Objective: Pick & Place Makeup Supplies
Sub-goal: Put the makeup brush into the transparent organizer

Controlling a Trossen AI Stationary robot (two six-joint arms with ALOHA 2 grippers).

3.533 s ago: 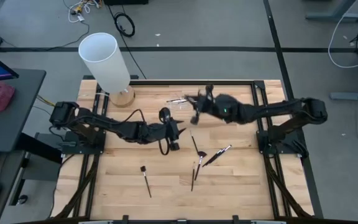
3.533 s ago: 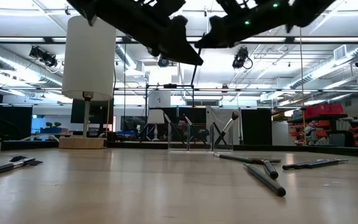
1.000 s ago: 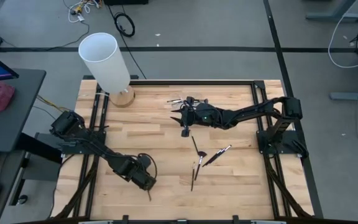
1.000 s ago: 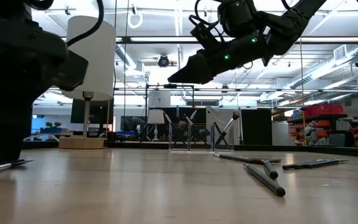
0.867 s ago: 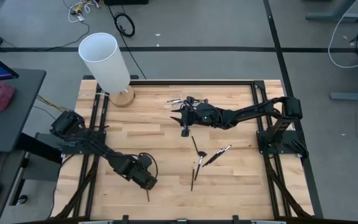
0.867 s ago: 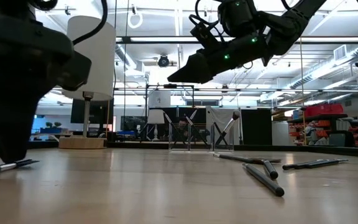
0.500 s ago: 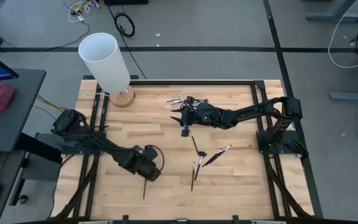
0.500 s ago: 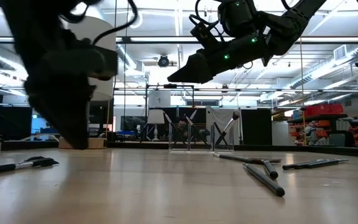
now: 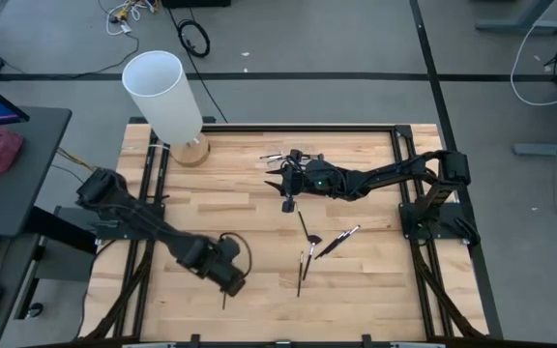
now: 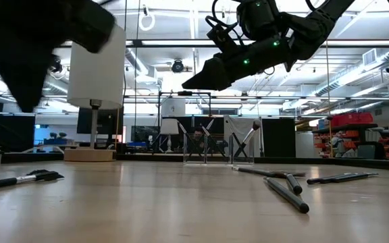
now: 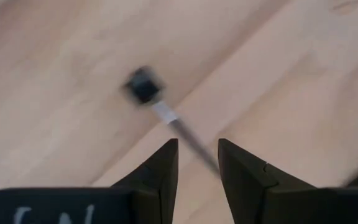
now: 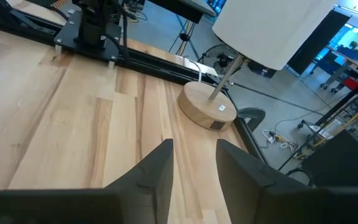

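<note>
Pale wood bench (image 9: 259,217): carries everything – brushes lie loose on its near half.
White cylinder (image 9: 162,89): stands on a round wooden base at the far left corner, well apart from both arms and out of the way.
Left gripper (image 9: 230,278): hangs low over the near-left part of the bench, fingers a little apart and clamped on nothing.
Brush (image 11: 169,118): lies flat on the bench just under this gripper. In the left wrist view its dark head points away and its thin handle slants down to the right, towards the right finger.
Key relation: handle and gap are not yet lined up, so the next move seems to be a turn or shift before a drop and a close. The left arm is far nearer than the right.
Obstacles: none near this brush, which lies alone.
Other brushes (image 9: 309,246): a loose cluster right of centre, crossing one another, well apart from the lone one.
Clear rack (image 10: 194,152): at the far middle, with a few brushes already standing in it.
Right gripper (image 12: 194,144): waits in the air near that rack – fingers apart, holding nothing.
</note>
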